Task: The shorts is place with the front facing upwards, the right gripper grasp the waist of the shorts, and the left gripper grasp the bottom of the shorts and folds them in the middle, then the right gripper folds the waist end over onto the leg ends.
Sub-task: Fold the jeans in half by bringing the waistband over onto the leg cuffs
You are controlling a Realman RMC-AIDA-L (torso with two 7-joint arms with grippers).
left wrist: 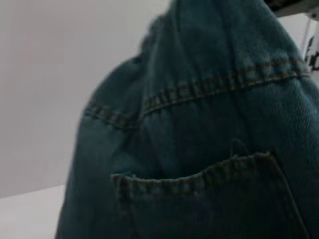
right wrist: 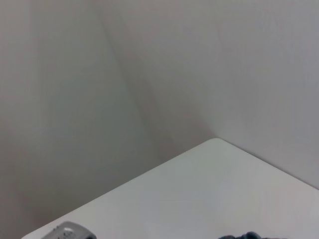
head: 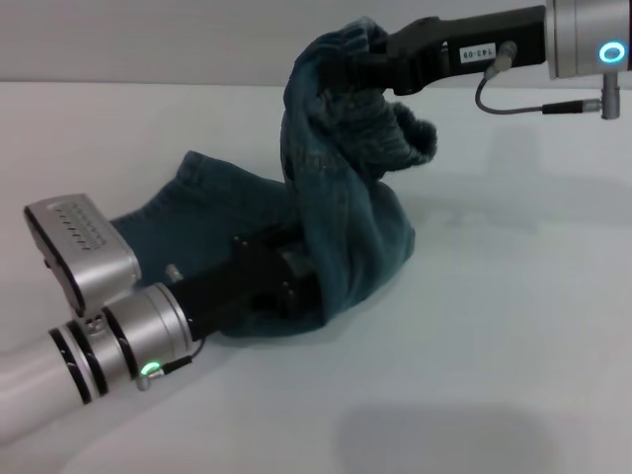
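Shorts of dark blue denim hang from the right gripper, fingers pinching the waist; left gripper, grip hidden, sits low under cloth on the white tabletop. Only the right gripper holds them.

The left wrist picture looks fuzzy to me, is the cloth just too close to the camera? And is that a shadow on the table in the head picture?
Left wrist view: the denim shorts fill the frame and look soft, likely too close to focus. Head view: sharper; a faint grey shadow lies on the table near the front edge. Right wrist view: mostly bare wall, evenly lit.
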